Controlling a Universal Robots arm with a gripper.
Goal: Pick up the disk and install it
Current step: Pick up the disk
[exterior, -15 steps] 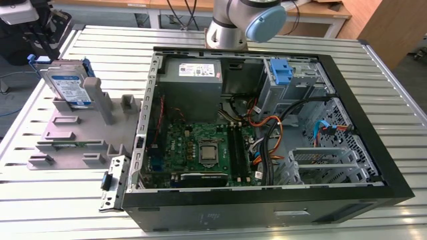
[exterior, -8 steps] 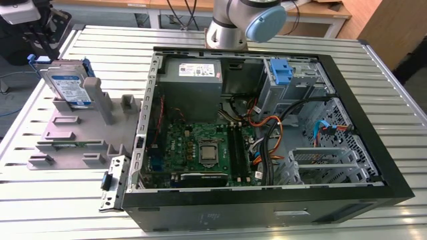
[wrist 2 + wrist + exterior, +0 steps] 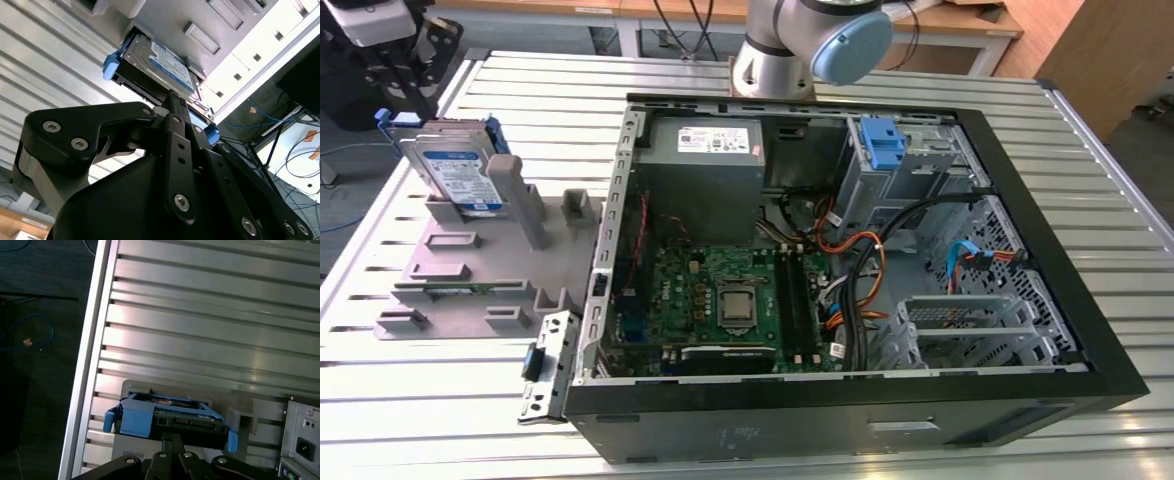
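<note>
Step in hand, judging by the scene: taking hold of the disk [image 3: 454, 168]. Stands upright on its edge in a slot of the grey holder [image 3: 467, 272], on the slatted metal table [image 3: 440, 440], at the exterior view's left, just beside the open computer case [image 3: 1107, 340] and not inside it. Not yet installed, then. Gripper [image 3: 172, 439]: right at the upper edge of the disk, in both wrist views very close to the dark middle part between the two corners of the blue frame [image 3: 135, 420]. Cannot tell whether touching there or a little apart. Closed, with nothing between the fingers, so no hold on the disk. To do this grasp well, probably: keep the gripper centred between the two blue corners, for an even hang with no swinging. Take the metal body and not the blue plastic, thin by the look of it and likely to bend or slip. Press on the two flat faces, the side with the white-and-blue label [image 3: 170, 62] and the side behind, not on the narrow edge with the connector. Lift straight along the slot walls, without any tilt; seems a close fit, and a crooked pull could jam the disk or drag the whole holder over the table. Go slowly at the beginning and check for the holder not rising together with the disk.
</note>
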